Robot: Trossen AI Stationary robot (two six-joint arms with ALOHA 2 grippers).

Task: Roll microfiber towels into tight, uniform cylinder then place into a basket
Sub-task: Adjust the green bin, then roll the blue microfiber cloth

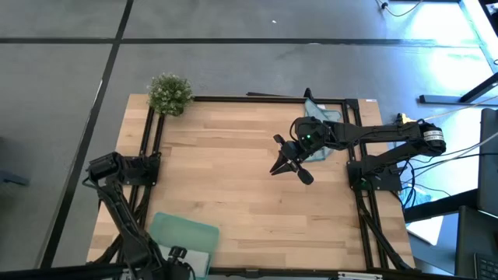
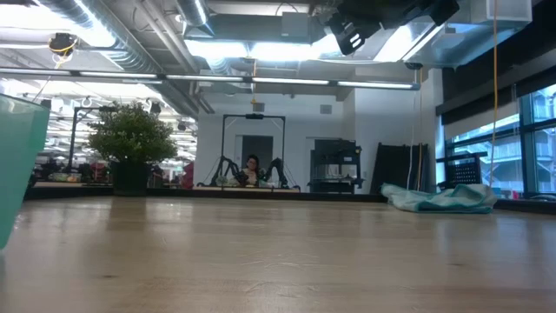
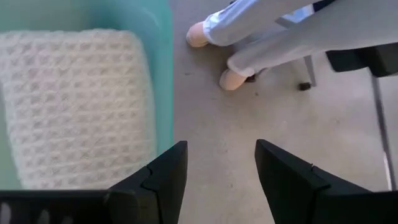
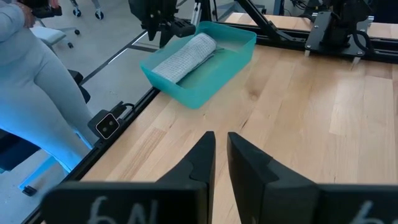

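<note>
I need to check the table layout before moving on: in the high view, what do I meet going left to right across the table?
Left gripper above the basket → potted plant → right gripper → light blue towel at the far right corner.

The basket (image 1: 184,235) runs off the lower edge of the high view, and the left arm covers part of it; the low view shows only a mint-green sliver at its left edge. The grey towel (image 3: 74,106) inside is cut off in the left wrist view. The blue towel (image 1: 320,117) lies partly beneath the right arm. A person (image 4: 37,93) beside the table shows legs, an arm and a hand.
</note>
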